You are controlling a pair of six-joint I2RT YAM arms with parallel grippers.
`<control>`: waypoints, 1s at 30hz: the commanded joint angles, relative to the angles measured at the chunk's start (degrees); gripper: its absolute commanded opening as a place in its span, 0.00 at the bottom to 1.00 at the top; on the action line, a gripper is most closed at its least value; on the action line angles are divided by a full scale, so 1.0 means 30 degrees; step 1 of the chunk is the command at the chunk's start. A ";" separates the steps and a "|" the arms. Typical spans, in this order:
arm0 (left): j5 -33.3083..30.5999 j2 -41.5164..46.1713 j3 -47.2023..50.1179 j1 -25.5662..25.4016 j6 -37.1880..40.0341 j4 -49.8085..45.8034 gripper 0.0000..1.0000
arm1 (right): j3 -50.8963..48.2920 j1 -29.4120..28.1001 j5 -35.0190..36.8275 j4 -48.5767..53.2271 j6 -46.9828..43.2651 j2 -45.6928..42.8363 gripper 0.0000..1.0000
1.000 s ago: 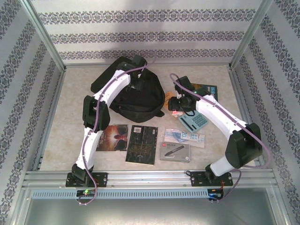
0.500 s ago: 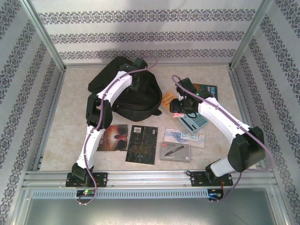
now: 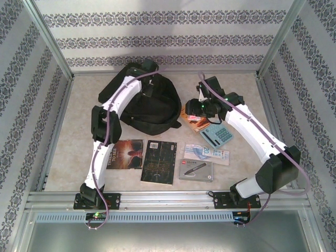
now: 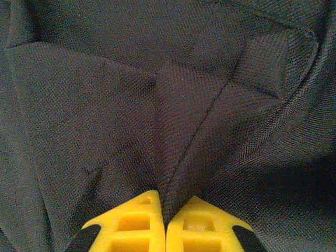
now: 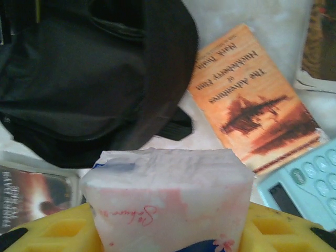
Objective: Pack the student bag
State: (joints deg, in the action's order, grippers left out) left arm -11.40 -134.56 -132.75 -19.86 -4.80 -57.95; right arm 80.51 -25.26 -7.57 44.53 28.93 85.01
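1. In the left wrist view, the left gripper (image 4: 166,212) had its yellow fingers (image 4: 134,228) pressed together. A raised fold of the backpack (image 4: 157,94) ran straight into the seam between them, so the black cloth was pinched.
2. Beyond those fingertips, creased black weave spread out on every side.
3. The overhead view gave the setting instead. The left gripper (image 3: 151,86) sat on the far part of the backpack (image 3: 157,113), and most of the bag lay on the near side of it on the table (image 3: 79,105). The finger state could not be read from up there.
4. In the right wrist view, the right gripper (image 5: 168,233) stood part open and clamped on a pack of tissues (image 5: 168,194). The pack had a white wrapper with pink print, and a yellow finger (image 5: 50,231) sat at each side of it.
5. Ahead and left of that pack lay the backpack's (image 5: 79,68) rounded edge. Ahead and right lay an orange paperback (image 5: 252,100) with its Huckleberry Finn title legible. A pale calculator (image 5: 304,184) sat close on the right, and a reddish book (image 5: 26,194) close on the left.
6. From above, the right gripper (image 3: 195,108) hung just right of the backpack, over the orange paperback (image 3: 190,122). The calculator (image 3: 218,135) sat nearer the arm bases. Nearer still were a dark book (image 3: 160,161) and a pen box (image 3: 195,169).
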 commanded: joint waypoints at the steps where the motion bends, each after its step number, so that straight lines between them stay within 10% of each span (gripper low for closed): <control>1: 0.3117 0.2644 -0.0198 0.0860 -0.1184 0.0300 0.00 | 0.1376 0.0007 -0.1744 -0.0381 0.0957 0.1064 0.51; 11: 1.2067 0.4509 0.1739 0.3535 -0.3373 0.2383 0.00 | 0.4691 0.1075 -0.2455 -0.0365 0.1786 0.4104 0.52; 21: 1.6408 0.4106 0.2396 0.3580 -0.4664 0.4096 0.00 | 0.9912 -0.0036 -0.6551 -0.0865 0.2542 1.0509 0.50; 25: 1.6220 0.4529 0.3067 0.3329 -0.6173 0.4509 0.49 | 1.0893 -0.0305 -0.7974 -0.2065 0.3816 1.1370 0.47; 30: 1.3033 0.5897 0.3383 0.1953 -0.6192 0.2784 0.62 | 0.9285 -0.0414 -0.8312 -0.3655 0.5041 1.0368 0.44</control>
State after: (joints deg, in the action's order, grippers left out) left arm 31.86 -121.86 -123.07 -10.94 -21.63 -48.49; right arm 109.89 -26.52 -29.65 38.44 40.66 119.68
